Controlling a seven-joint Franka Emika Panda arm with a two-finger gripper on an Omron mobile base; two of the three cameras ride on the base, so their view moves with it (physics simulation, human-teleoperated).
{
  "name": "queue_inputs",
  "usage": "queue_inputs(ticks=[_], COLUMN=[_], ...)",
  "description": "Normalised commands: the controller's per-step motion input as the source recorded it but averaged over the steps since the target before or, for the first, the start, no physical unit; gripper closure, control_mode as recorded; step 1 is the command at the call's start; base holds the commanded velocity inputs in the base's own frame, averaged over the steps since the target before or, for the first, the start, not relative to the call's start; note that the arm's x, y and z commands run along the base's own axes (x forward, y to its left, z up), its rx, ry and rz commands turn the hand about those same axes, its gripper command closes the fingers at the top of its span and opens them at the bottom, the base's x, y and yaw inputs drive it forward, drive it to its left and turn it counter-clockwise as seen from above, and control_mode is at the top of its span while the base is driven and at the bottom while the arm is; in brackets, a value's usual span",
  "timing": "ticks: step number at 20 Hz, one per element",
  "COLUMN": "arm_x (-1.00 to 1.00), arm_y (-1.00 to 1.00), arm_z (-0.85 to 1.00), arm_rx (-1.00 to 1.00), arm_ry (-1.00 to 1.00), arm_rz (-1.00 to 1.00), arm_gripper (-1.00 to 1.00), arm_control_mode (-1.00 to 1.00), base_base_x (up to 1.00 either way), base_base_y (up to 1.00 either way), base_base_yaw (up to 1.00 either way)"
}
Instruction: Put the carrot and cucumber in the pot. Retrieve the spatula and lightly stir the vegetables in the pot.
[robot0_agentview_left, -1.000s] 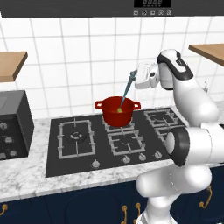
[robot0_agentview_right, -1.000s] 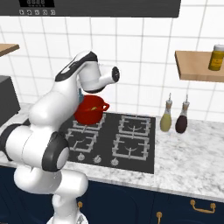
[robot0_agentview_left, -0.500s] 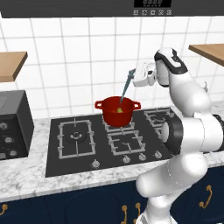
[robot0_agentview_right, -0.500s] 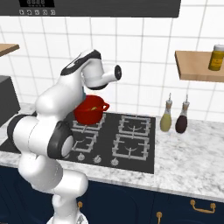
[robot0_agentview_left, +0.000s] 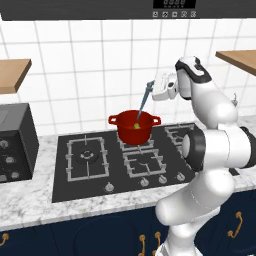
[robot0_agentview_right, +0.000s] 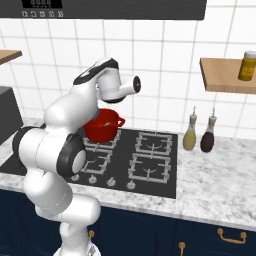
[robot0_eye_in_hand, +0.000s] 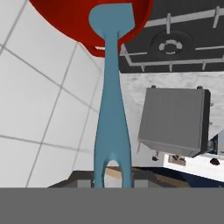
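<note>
The spatula (robot0_agentview_left: 142, 103) is held by its handle end in the gripper (robot0_agentview_left: 154, 90), whose fingers are closed on it, and it slants down and to the left from the hand, its long axis running from the gripper above and beside the pot (robot0_agentview_left: 135, 127) to the blade inside the rim. In the hand view the spatula (robot0_eye_in_hand: 111, 87) runs straight away from the fingertips, its flat blade lying over the red pot (robot0_eye_in_hand: 85, 24). The stirring motion is judged to turn on this line: the pot lies below and beyond the hand along the tool's axis.

One spatula and one pot are counted. One small yellow-green piece, taken to be the cucumber (robot0_agentview_left: 137, 126), is seen in the pot; the carrot cannot be made out. Five burners are counted on the hob (robot0_agentview_left: 85, 172), and two bottles (robot0_agentview_right: 199, 134) on the counter.
</note>
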Motion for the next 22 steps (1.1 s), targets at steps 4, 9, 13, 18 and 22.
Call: queue_inputs(ticks=[4, 9, 13, 18, 22], arm_x=[0.0, 0.2, 0.38, 0.34, 0.29], arm_y=[0.0, 0.0, 0.0, -0.01, 0.0], arm_z=[-0.32, -0.15, -0.11, -0.05, -0.07], arm_rx=[-0.01, -0.03, -0.03, 0.0, 0.0], arm_ry=[0.02, 0.11, 0.12, 0.02, 0.0], arm_rz=[0.0, 0.0, 0.0, 0.0, 0.0], arm_gripper=[1.0, 1.0, 1.0, 1.0, 1.0], arm_control_mode=[-1.0, -1.0, -1.0, -1.0, -1.0], base_base_x=[0.0, 0.0, 0.0, 0.0, 0.0], base_base_y=[0.0, 0.0, 0.0, 0.0, 0.0], base_base_yaw=[0.0, 0.0, 0.0, 0.0, 0.0])
